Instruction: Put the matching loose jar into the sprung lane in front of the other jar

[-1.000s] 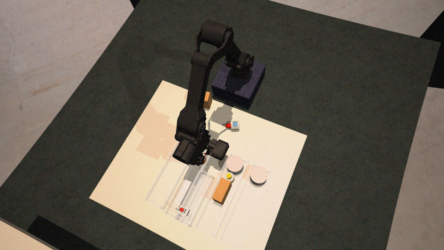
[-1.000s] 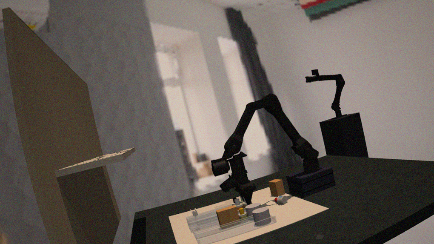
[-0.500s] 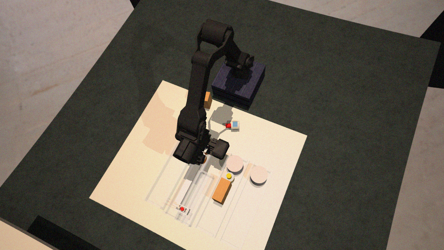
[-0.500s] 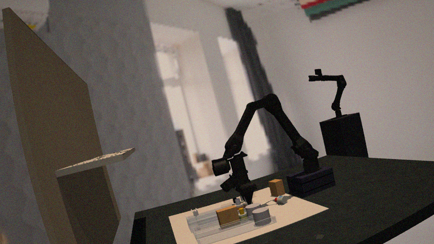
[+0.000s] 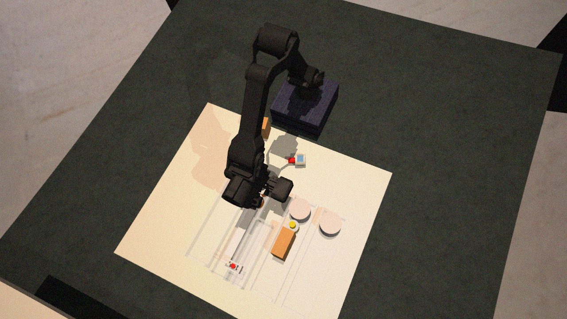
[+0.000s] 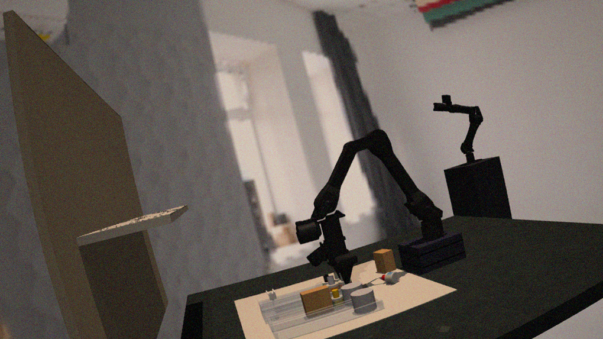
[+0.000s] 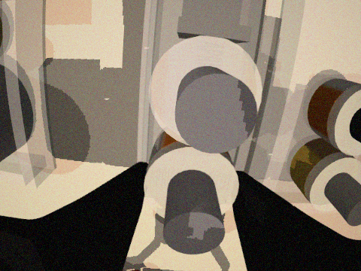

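Observation:
My gripper [image 7: 189, 175] is shut on a jar [image 7: 193, 214] with a pale shoulder, a dark grey cap and an orange-brown body. The held jar is at the front end of the clear-walled sprung lane [image 7: 144, 94]. The lane jar [image 7: 216, 117], with a white shoulder and a grey cap, stands right behind it, overlapping it in the wrist view. A grey pusher part [image 7: 210, 19] shows behind the lane jar. The fingers hide the held jar's sides. The low front stop, the jar bases and whether the held jar rests on the floor cannot be made out.
Two jars [image 7: 323, 107] [image 7: 306, 162] stand beside the lane. Across it are an orange block [image 5: 283, 243] [image 6: 316, 301], a yellow-capped jar [image 5: 292, 224] and two wide cylinders [image 5: 299, 208] [image 5: 330, 223]. A red-capped jar [image 5: 300, 159] [image 6: 391, 277] lies on its side. Another orange block [image 6: 384, 260] stands near the base.

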